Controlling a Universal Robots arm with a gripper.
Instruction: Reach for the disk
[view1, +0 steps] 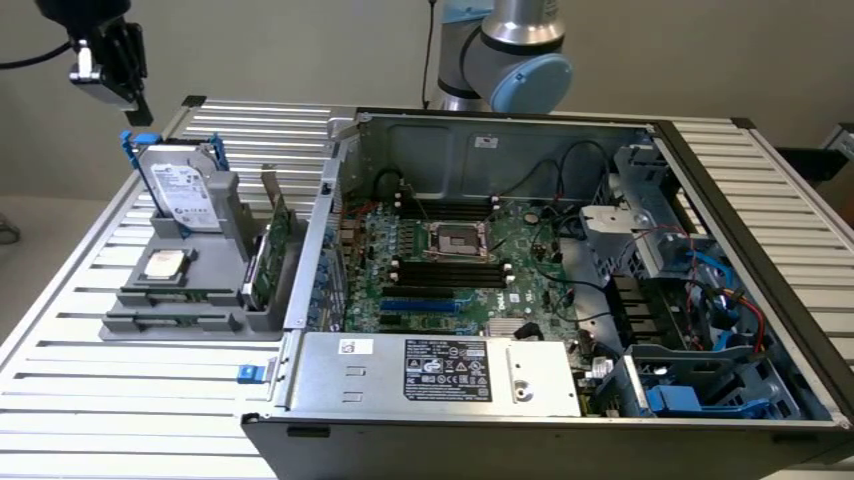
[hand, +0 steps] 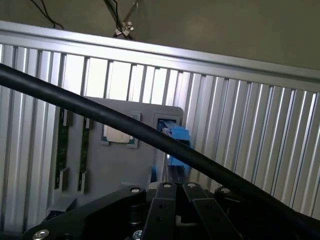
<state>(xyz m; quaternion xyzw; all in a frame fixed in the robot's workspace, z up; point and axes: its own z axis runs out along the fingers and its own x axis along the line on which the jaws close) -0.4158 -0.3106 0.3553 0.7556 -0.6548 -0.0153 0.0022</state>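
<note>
Disk (view1: 180, 190) stands on edge in the grey holder (view1: 200, 322), at nine o'clock from the open computer case (view1: 441, 150) in the exterior view. Its white label carries print too fine to read. Claw (view1: 135, 108) hangs at eleven o'clock from the disk, apart from it, fingers pressed together, holding nothing. A silver chip (view1: 164, 264) lies at six o'clock from the disk.
</note>
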